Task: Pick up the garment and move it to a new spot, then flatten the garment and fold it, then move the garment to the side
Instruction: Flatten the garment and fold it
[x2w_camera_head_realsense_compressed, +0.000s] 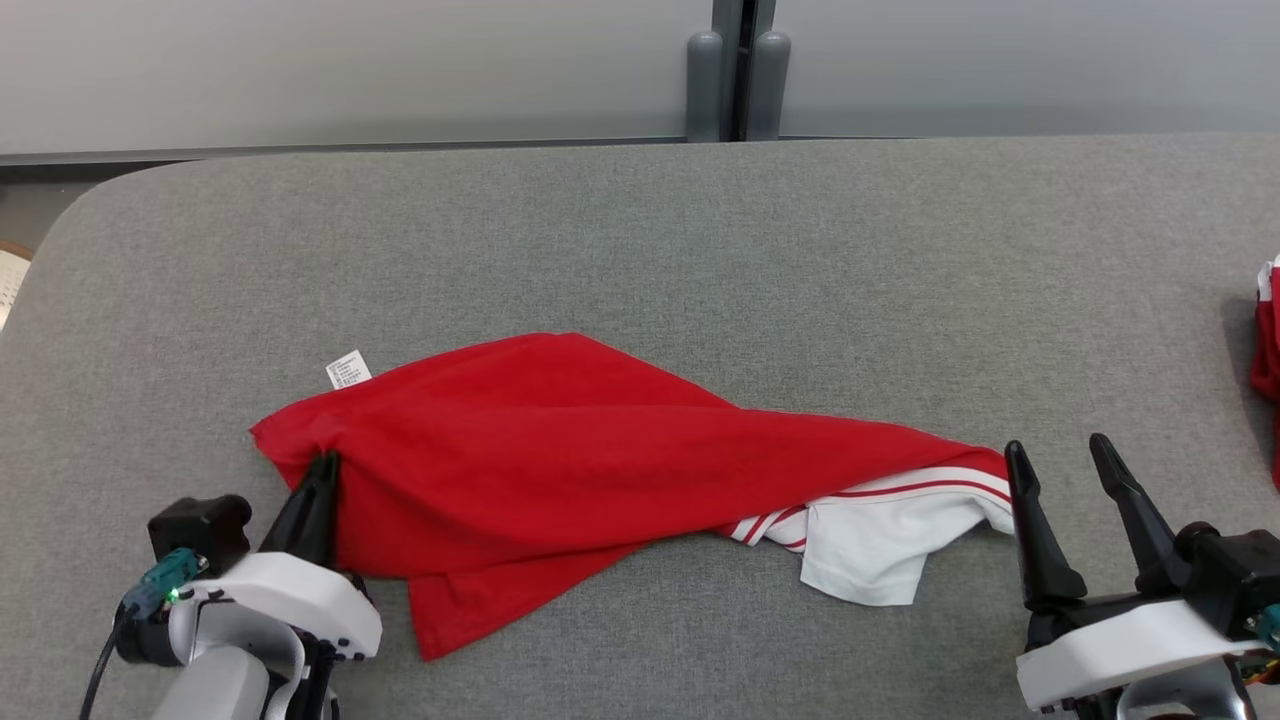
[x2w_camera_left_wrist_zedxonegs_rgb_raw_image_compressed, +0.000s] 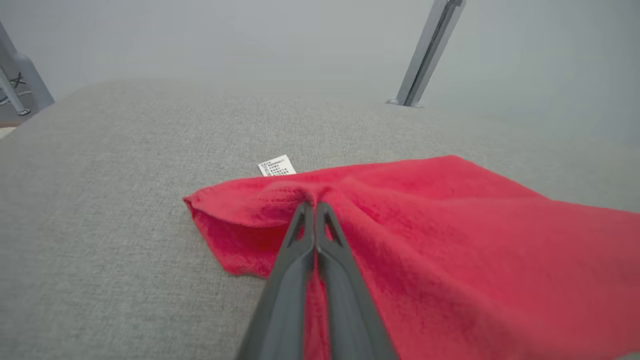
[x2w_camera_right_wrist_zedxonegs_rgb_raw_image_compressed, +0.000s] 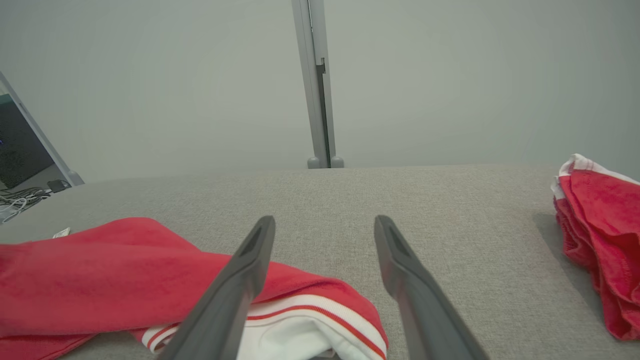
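Red garment (x2w_camera_head_realsense_compressed: 560, 450) lies crumpled mid-table (x2w_camera_head_realsense_compressed: 640, 230), white striped end toward the right. Left pincer (x2w_camera_head_realsense_compressed: 324, 462) clamped tight on a fold at its left edge, near the white label (x2w_camera_head_realsense_compressed: 348, 369). Right pincer (x2w_camera_head_realsense_compressed: 1057, 445) spread wide just beside the white end, holding nothing. Second red cloth (x2w_camera_head_realsense_compressed: 1268, 340) at table's far right.

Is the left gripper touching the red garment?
Touching. The left wrist view shows the left gripper shut on a bunched fold of the red garment.

I read this as a robotics lab bay: fabric-covered grey table (x2w_camera_head_realsense_compressed: 640, 230), bare grey partition panels (x2w_camera_head_realsense_compressed: 350, 70) joined by a metal post (x2w_camera_right_wrist_zedxonegs_rgb_raw_image_compressed: 320, 100) straight ahead of my right gripper (x2w_camera_right_wrist_zedxonegs_rgb_raw_image_compressed: 324, 220), dark screen (x2w_camera_right_wrist_zedxonegs_rgb_raw_image_compressed: 20, 150) and loose cables (x2w_camera_right_wrist_zedxonegs_rgb_raw_image_compressed: 15, 202) far off its left.
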